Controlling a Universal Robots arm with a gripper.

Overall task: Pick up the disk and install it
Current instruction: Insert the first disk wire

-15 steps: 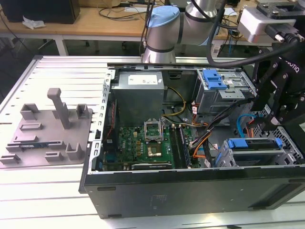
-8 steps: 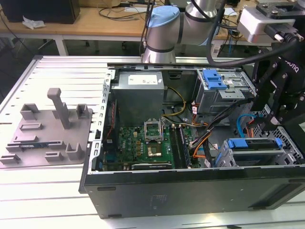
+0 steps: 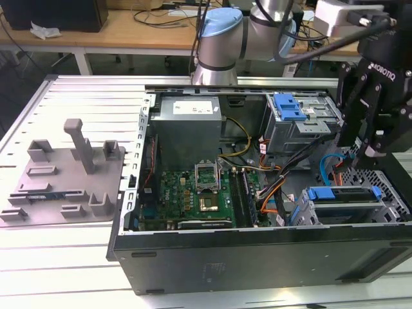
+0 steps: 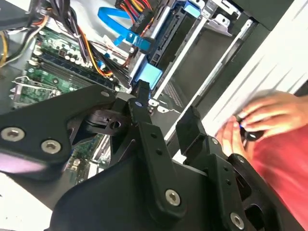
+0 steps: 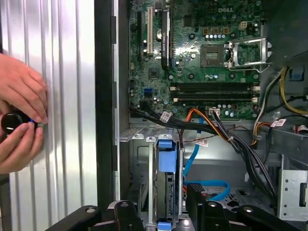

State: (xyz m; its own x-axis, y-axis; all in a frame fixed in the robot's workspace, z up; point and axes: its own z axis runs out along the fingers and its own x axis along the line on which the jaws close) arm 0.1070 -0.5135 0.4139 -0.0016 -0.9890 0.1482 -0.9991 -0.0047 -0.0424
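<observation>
While the white slatted table [image 3: 71, 257] is being occupied by an open computer case [image 3: 257, 257] lying on its side, the robot arm [image 3: 222, 38] is being held over the case's end at the exterior view's right. A grey moulded holder tray [image 3: 64, 174] is being kept on the table just beside the case, at the exterior view's left. Inside the case the green motherboard [image 5: 202, 62] is being left exposed, and bundled cables [image 5: 226, 139] are being routed between it and the metal drive cage [image 3: 386, 209]. The gripper [image 4: 166, 103] is being held just above this cage. Its black fingers [image 4: 144, 120] are being kept spread, and nothing is being pinched between them. The disk [image 5: 166, 192] is being held on edge in the drive cage, with its blue carrier [image 5: 166, 159] being turned toward the motherboard. In the first wrist view one finger is being shown to each side of it. Outside the case wall, over the table, a small black object [image 5: 13, 122] is being gripped by a person's hand [image 5: 21, 91].
</observation>
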